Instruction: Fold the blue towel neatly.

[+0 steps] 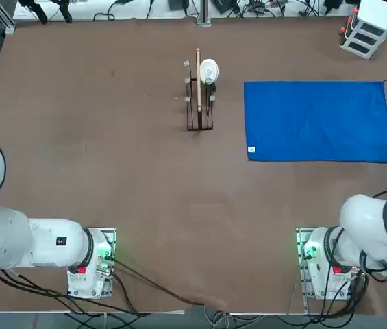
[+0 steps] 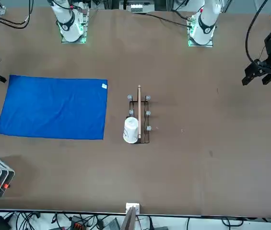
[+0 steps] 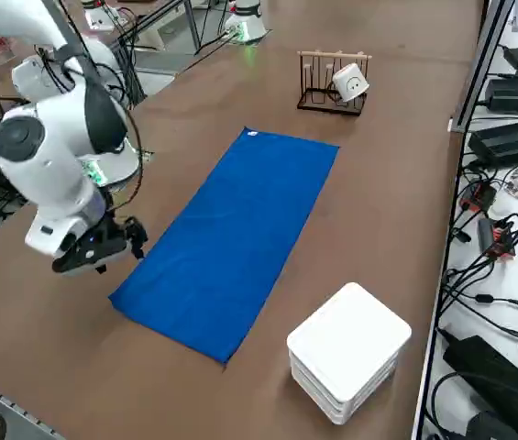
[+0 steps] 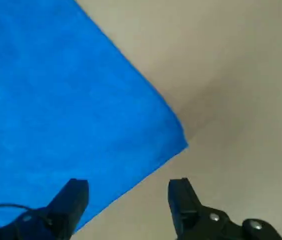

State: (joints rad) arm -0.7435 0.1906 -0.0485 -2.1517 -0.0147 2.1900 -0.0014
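The right gripper (image 4: pixel 128 197) hangs above the desk (image 1: pixel 111 171) with its fingers (image 4: pixel 73 197) spread wide and empty. The blue towel (image 4: pixel 56 110) lies flat below them, one corner just ahead of the gap, its far side cut off in the wrist view. From overhead the gripper is mostly out of frame. The towel's white tag (image 1: pixel 251 149) sits at the corner far from the fingers.

Robotics lab — cables (image 3: pixel 488 266) edge the table (image 1: pixel 111 171)

The towel (image 1: pixel 316 121) lies flat on the table (image 1: pixel 111 171); rack (image 1: pixel 199 103) beside it; pincer (image 3: pixel 116 246) above its corner.
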